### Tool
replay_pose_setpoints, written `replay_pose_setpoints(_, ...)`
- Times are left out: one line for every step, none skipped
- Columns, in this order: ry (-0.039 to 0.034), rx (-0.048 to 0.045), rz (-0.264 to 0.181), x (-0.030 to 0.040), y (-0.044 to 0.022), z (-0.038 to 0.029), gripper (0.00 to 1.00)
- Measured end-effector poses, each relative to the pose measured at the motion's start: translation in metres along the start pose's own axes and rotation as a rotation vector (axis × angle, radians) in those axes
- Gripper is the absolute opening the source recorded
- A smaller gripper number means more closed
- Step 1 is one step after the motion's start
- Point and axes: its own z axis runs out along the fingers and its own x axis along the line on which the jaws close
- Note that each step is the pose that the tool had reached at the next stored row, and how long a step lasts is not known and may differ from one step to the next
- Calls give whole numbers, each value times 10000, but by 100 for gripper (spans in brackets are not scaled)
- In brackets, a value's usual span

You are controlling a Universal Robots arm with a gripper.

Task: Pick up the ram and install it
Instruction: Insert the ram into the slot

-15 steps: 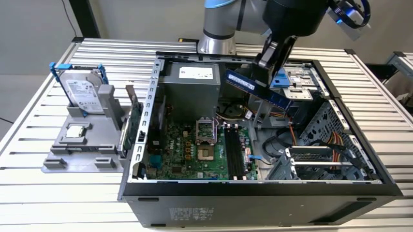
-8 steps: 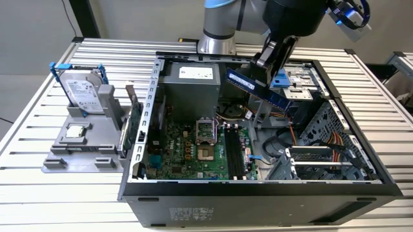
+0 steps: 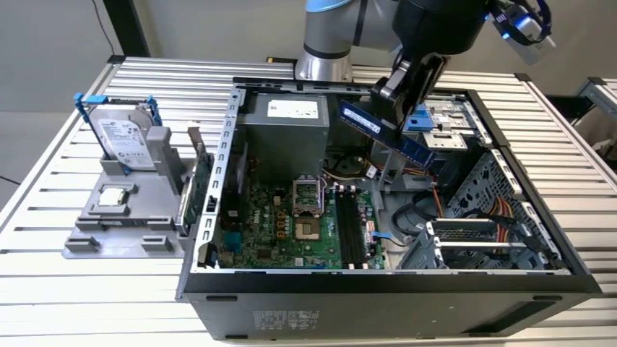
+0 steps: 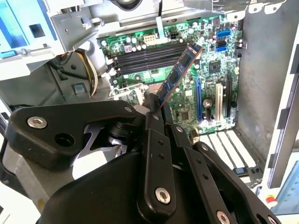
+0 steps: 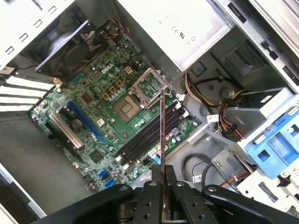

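On the slatted metal worktop [image 3: 58,289] an open computer case [image 3: 386,300] lies on its side, interior facing up. Inside it, the green motherboard [image 3: 289,224] covers the floor of the case, with an empty processor socket [image 3: 306,194] near its middle and a bank of black memory slots [image 3: 349,230] just beside the socket toward the exterior view's right; the same slots [image 5: 149,135] run diagonally in the first wrist view. Toward the exterior view's left, outside the case, a grey fixture [image 3: 121,217] holds a silver hard drive [image 3: 123,141] upright in a blue frame. Above the case, the black end effector [image 3: 405,79] hangs from the arm with its fingers closed on the ram [image 3: 386,130], gripping the stick near its middle. The ram is held clear of the board, tilted, over the region of the slots and not seated in any of them. The second wrist view shows the stick [image 4: 180,70] projecting from the fingers [image 4: 154,119] toward the motherboard; the first wrist view shows it [image 5: 162,135] edge-on as a thin line.
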Motion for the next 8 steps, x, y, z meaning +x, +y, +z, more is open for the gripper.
replay_pose_setpoints(-1,-2,69,0,0,0,0)
replay_pose_setpoints(-3,-4,133,0,0,0,0)
replay_pose_setpoints(-5,-7,205,0,0,0,0)
replay_pose_setpoints(-5,-9,265,0,0,0,0)
replay_pose_setpoints(-6,-10,296,0,0,0,0)
replay_pose_setpoints(-7,-11,314,0,0,0,0)
replay_pose_setpoints(-7,-12,327,0,0,0,0)
replay_pose_setpoints(-7,-12,331,0,0,0,0)
